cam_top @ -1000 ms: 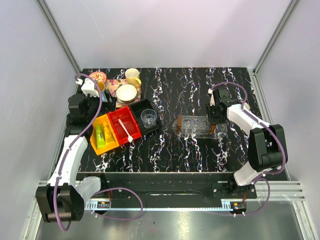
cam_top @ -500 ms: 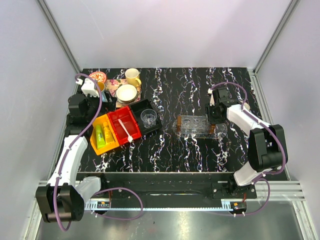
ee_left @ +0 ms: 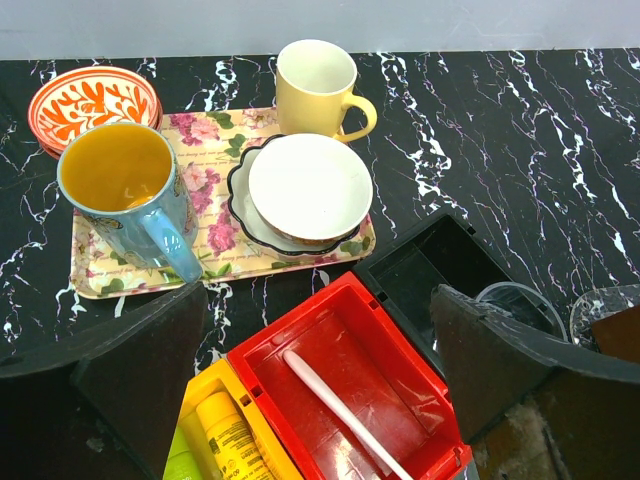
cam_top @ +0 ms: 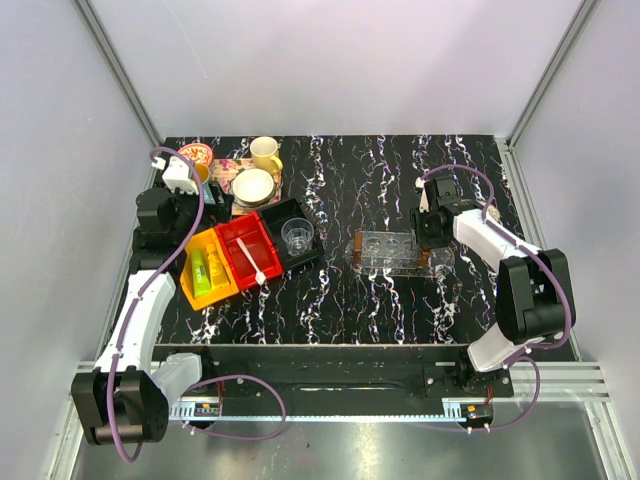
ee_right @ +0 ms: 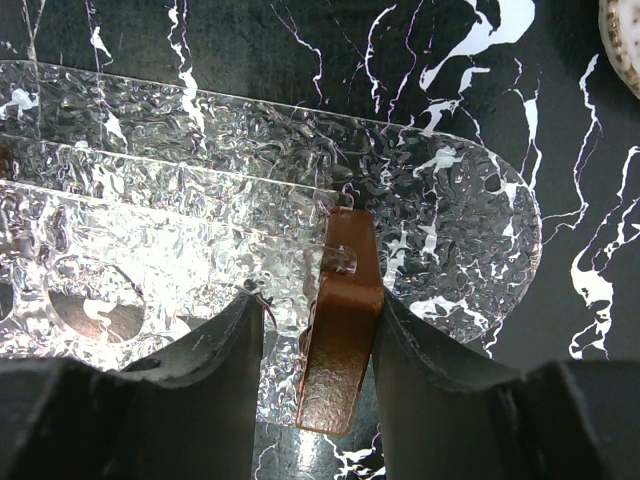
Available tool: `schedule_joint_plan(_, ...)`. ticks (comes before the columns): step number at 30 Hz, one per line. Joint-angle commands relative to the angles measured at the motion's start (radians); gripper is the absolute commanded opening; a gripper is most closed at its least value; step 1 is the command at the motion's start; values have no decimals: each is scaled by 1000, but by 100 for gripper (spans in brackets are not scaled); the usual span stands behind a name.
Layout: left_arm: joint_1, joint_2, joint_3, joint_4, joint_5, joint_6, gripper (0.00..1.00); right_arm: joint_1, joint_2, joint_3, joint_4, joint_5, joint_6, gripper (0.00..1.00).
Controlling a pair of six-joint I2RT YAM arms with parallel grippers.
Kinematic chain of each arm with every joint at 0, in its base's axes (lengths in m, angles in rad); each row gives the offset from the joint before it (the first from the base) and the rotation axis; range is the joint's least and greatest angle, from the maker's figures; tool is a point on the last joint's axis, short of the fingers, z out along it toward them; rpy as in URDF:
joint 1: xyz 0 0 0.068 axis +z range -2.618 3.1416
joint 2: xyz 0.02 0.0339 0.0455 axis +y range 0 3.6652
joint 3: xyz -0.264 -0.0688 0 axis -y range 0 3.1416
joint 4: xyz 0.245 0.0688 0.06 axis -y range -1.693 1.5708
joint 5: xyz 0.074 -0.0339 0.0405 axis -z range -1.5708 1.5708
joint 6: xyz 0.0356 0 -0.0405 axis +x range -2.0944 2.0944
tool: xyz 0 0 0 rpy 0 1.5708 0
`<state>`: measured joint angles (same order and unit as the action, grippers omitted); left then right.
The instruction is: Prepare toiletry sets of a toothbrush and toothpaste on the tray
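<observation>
Right wrist alone shows jaws clamped on brown rack end (ee_right: pixel 340 330); left jaws apart.

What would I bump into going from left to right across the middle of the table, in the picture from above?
yellow bin → red bin → black bin → clear rack

Robot lab test cell, not home. Plain pale wall panels (cam_top: pixel 330 60) set in aluminium frame struts (cam_top: pixel 122 70) box in black marble-print counter (cam_top: pixel 340 190). Left arm (cam_top: pixel 140 310) and right arm (cam_top: pixel 490 235) bolted to metal rail (cam_top: pixel 340 405) at near edge, purple cables (cam_top: pixel 247 377) looping loose. Household props staged: floral tray (ee_left: pixel 215 235) with cups beyond left fingers (ee_left: pixel 150 370), red bin (ee_left: pixel 390 400) between those 2 fingers.
</observation>
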<state>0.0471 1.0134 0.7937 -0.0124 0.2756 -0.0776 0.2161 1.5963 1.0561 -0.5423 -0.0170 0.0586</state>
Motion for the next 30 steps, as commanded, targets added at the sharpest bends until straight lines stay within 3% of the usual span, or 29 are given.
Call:
schedule_joint_plan(1,-3,-18,-2,51,-7,-4,99,12,-52,-1,48,-14,20,0)
schedule_joint_plan(22,-1,-19,-5,51,-7,-2,99,11,-71,-16,50,-8,21,31)
schedule_joint_plan(30,-1,-18,-5,49,-1,-2,99,12,-73,-4,44,-5,20,52)
